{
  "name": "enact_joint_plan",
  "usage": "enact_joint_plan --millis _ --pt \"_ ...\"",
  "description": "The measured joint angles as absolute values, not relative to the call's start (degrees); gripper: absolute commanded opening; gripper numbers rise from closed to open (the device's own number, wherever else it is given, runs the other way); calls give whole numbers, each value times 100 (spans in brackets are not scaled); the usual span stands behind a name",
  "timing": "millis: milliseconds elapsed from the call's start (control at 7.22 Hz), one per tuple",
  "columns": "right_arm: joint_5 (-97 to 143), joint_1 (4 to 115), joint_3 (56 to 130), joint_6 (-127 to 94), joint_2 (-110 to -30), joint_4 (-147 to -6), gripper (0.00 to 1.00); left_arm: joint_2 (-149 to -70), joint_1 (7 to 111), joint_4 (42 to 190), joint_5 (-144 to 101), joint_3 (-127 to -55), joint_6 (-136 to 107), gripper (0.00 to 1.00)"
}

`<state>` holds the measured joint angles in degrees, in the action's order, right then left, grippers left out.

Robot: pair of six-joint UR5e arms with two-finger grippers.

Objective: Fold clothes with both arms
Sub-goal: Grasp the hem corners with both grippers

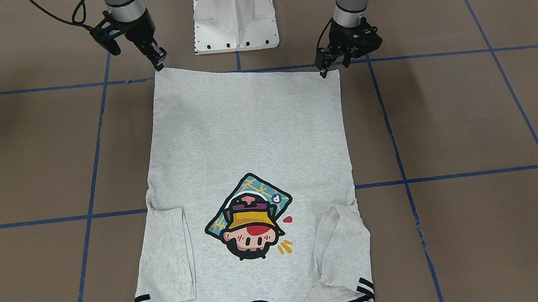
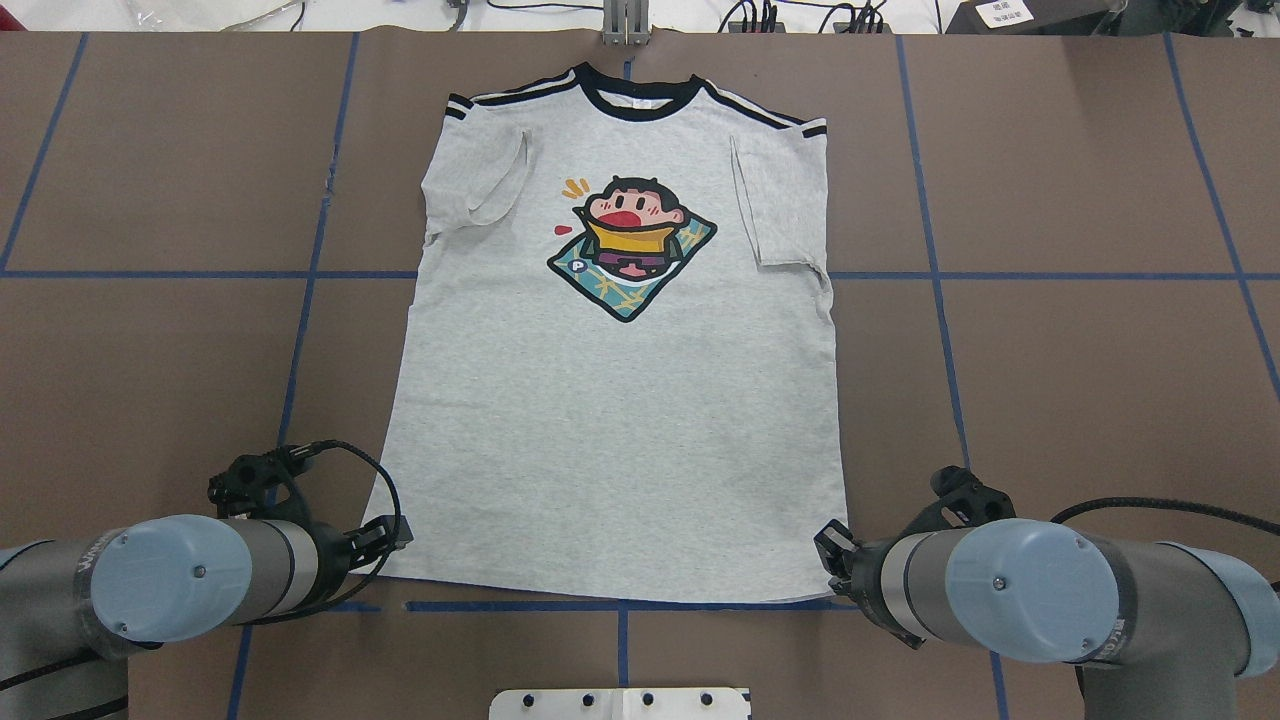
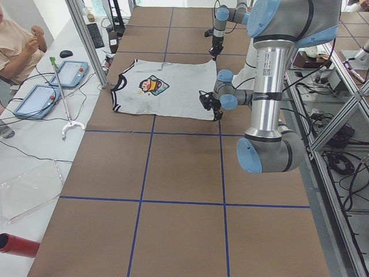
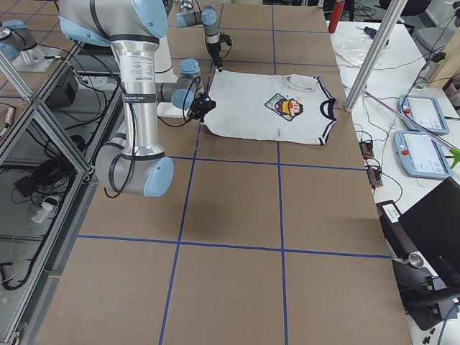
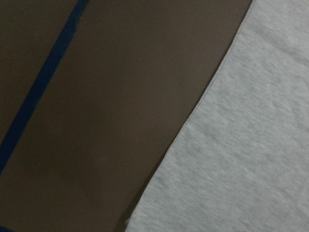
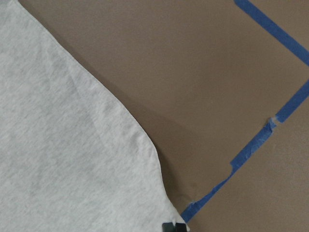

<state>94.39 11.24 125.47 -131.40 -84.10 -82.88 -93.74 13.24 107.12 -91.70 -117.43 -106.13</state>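
T-shirt (image 1: 249, 138) lies flat and print-up on the table (image 1: 463, 116), running away from both grippers. The collar is at the far end and both sleeves are folded in over the chest. Left gripper (image 1: 327, 67) points tip-down at the near hem corner on its side. Right gripper (image 1: 160, 62) does likewise at the other corner. Cannot tell for the left whether the jaws are parted or pinching cloth; the right jaws are shut, perhaps pinching cloth.

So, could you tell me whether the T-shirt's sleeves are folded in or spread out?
Folded in: both sleeves lie turned over onto the front of the T-shirt, either side of the cartoon print.
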Motion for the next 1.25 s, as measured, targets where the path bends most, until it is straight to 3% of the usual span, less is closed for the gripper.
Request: enact_joint_plan --millis 277,416,554,1247 --pt "9439 1117 12545 -13140 -8406 -8288 0 -9374 1258 10698 -9169 -11715 -10637 41" --pt "9439 1117 12543 -13140 -8406 -8288 0 -9374 1251 10697 -9173 -11713 -10641 12" --pt "9439 1118 12543 -13140 -8405 -8288 0 -9367 1253 10697 -9175 -11712 -10641 0" --pt "9439 1134 12551 -13139 -8412 -8288 0 -9398 1271 10697 -9188 -11891 -10613 0"
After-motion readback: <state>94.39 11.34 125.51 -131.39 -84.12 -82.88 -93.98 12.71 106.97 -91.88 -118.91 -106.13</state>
